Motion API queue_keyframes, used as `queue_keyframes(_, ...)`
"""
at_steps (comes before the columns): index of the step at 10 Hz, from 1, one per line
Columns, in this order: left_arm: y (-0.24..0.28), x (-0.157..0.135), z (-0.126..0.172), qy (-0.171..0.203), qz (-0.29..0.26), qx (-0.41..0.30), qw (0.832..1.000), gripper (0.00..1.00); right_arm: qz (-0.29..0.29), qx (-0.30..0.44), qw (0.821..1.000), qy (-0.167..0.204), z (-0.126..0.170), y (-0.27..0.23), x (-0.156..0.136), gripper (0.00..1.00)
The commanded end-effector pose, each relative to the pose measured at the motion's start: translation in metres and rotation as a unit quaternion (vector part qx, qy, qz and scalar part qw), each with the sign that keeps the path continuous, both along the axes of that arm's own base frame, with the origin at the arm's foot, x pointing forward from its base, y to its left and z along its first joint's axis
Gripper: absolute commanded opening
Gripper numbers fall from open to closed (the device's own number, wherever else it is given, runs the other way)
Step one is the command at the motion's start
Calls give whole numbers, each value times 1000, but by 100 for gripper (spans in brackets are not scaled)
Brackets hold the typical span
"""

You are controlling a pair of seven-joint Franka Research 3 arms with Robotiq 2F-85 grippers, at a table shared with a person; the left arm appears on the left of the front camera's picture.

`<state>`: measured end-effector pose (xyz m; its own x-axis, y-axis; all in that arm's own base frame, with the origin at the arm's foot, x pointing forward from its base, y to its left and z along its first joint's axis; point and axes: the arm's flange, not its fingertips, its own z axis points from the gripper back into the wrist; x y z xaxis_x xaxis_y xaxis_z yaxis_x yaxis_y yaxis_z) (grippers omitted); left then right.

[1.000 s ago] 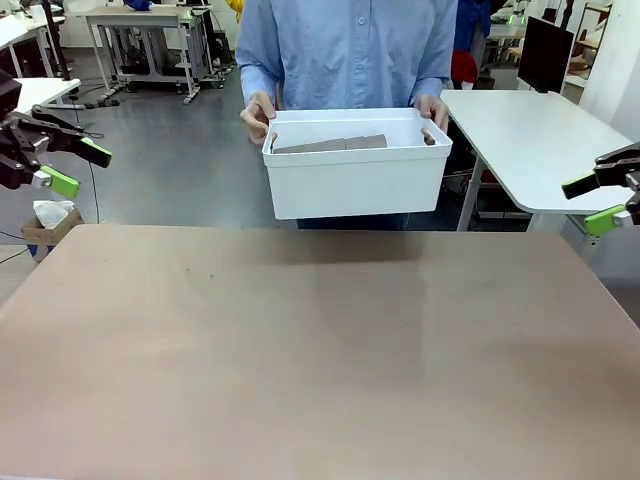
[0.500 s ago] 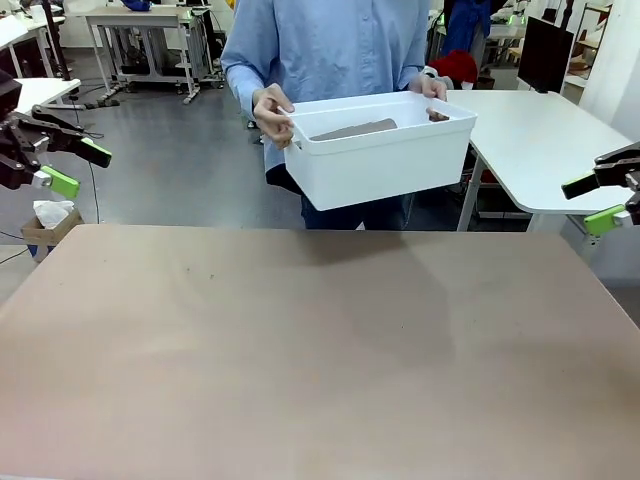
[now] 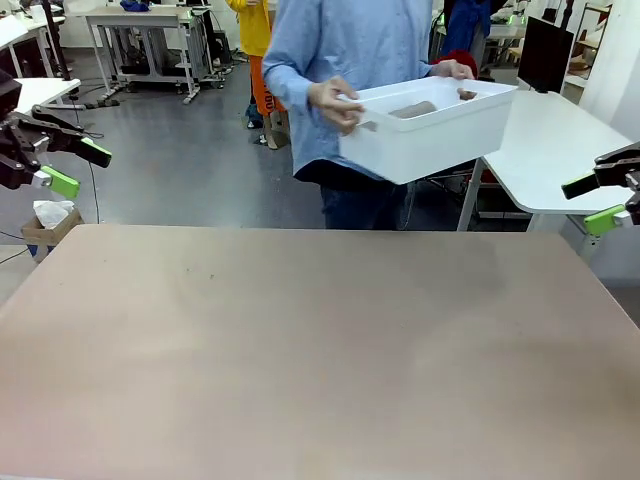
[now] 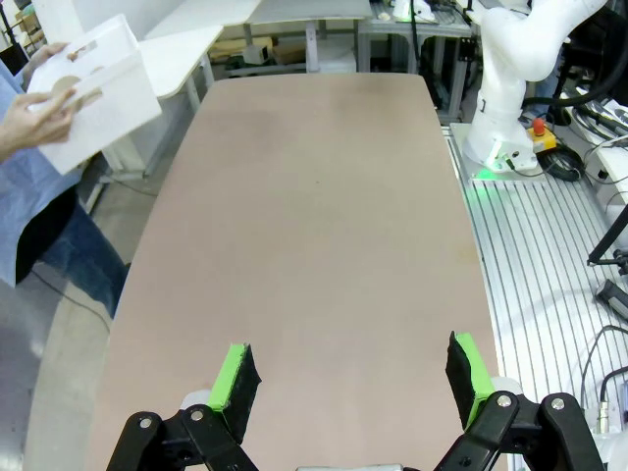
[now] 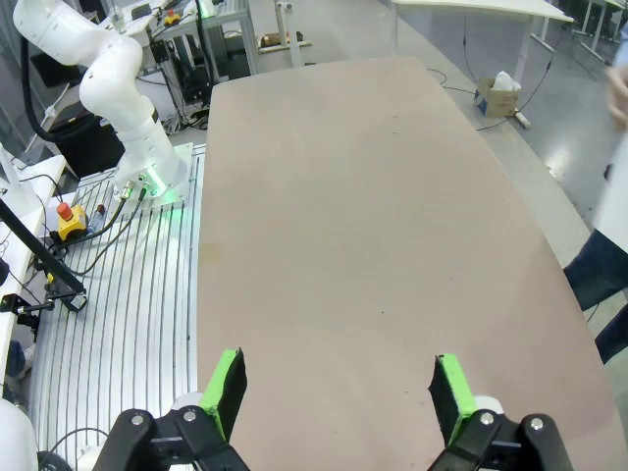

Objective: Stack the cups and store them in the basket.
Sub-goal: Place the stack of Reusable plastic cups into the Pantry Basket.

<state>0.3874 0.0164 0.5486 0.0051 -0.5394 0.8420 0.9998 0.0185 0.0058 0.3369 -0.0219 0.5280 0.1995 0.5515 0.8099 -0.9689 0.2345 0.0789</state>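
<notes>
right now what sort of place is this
Likely a robotics lab: a white robot arm bolted to a slotted metal base beside the table, more workbenches behind, and an emergency-stop button.

The left gripper (image 3: 70, 166) hangs past the table's left edge, jaws spread wide, green pads (image 4: 234, 377) well apart. The right gripper (image 3: 590, 202) hangs past the right edge, likewise spread, its pads (image 5: 225, 385) holding nothing.
</notes>
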Motion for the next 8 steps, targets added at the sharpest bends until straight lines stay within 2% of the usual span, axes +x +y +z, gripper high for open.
queue_keyframes(1, 1, 0, 2, -1, -5, 3, 1000, 100, 1, 11, 1000, -2, 3, 0, 1, 100)
queue_keyframes(8, 1, 0, 2, -1, -5, 3, 1000, 100, 1, 11, 1000, -2, 3, 0, 1, 100)
